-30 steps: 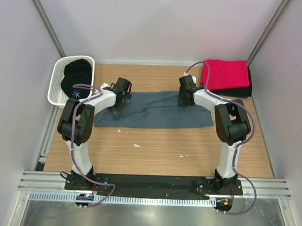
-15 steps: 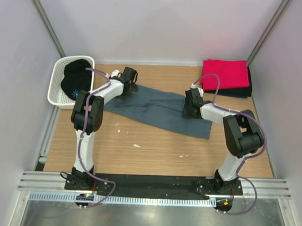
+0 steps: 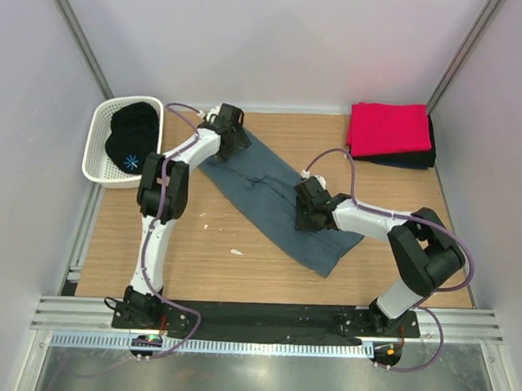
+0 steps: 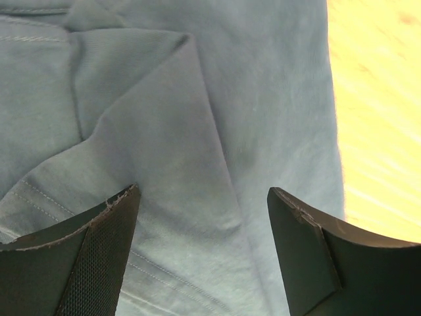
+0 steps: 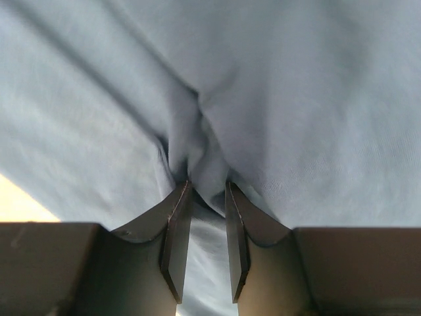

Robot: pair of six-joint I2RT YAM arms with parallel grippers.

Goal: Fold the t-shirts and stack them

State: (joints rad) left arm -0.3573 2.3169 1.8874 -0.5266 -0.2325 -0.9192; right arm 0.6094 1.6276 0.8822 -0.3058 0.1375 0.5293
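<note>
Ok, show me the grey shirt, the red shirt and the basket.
grey shirt [image 3: 261,189]: top view, middle of the spread cloth.
red shirt [image 3: 387,127]: top view, centre of its folded top face.
basket [image 3: 96,145]: top view, its left wall.

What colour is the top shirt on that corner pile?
The shirt is bright red; top view.

Basket [image 3: 92,145] back left, folded shirts [image 3: 389,130] back right, spread shirt [image 3: 261,191] between
</note>
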